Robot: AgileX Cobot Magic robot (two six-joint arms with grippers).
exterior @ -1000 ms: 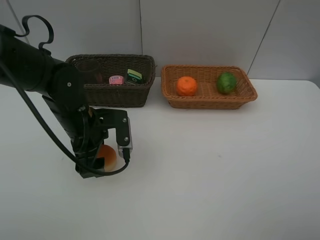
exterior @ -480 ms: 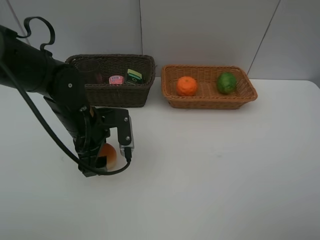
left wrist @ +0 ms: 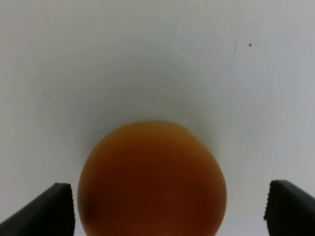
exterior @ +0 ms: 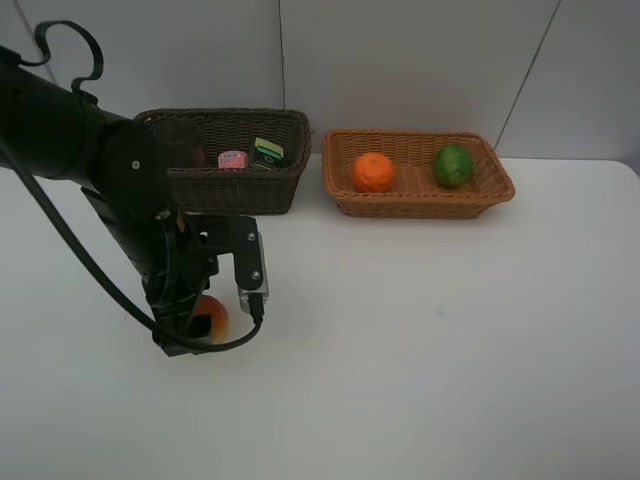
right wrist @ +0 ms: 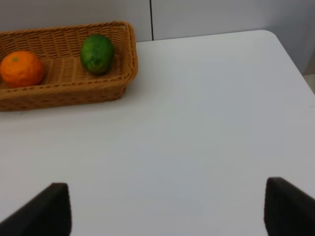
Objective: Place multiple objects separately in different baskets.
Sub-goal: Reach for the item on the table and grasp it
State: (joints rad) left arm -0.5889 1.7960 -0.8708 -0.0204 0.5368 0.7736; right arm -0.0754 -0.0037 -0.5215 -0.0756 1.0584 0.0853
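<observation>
Left gripper (left wrist: 167, 206), on the black arm at the left of the white table (exterior: 450, 330), points down over the orange-red round bun (exterior: 212, 317), its two dark fingertips (left wrist: 54, 209) spread wide on either side of the bun with clear gaps between, so the jaws stand open and grip nothing. The bun rests on the table surface, well in front of the dark brown woven wicker basket (exterior: 235, 188).

That deeper basket sits at the back left against the wall and holds the translucent purple cup (exterior: 180, 143), the pink tube bottle (exterior: 232, 159) and the dark green pump bottle (exterior: 268, 152). Just beside it to the right stands the shallower light orange-tan wicker basket (exterior: 418, 205), with the orange (exterior: 373, 171) toward its left end and the green lime-like fruit (exterior: 453, 165) toward its right end, the two apart.

Right gripper (right wrist: 167, 209) shows only in its own wrist view: two dark fingertips apart over bare table, nothing between them, jaws open.
</observation>
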